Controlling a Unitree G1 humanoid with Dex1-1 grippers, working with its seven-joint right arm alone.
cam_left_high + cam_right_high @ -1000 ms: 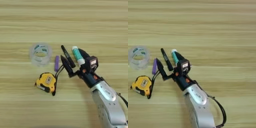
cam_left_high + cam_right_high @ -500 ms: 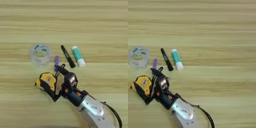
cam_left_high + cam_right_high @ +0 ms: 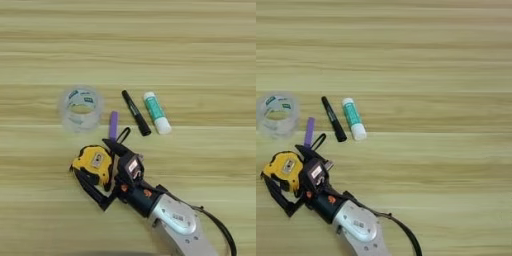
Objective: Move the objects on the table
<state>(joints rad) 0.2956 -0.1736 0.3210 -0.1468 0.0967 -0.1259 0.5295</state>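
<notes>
While we close in: end effector (image 3: 102,175) spread open around tape measure (image 3: 92,163), toward the surface's near edge.
Handling: we judge it heavy, stiff; grip flat sides.

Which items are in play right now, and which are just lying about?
In play: yellow tape measure, with the open tool straddling it.

Lying about for now: clear tape roll, purple stick, black marker, glue stick.
</notes>
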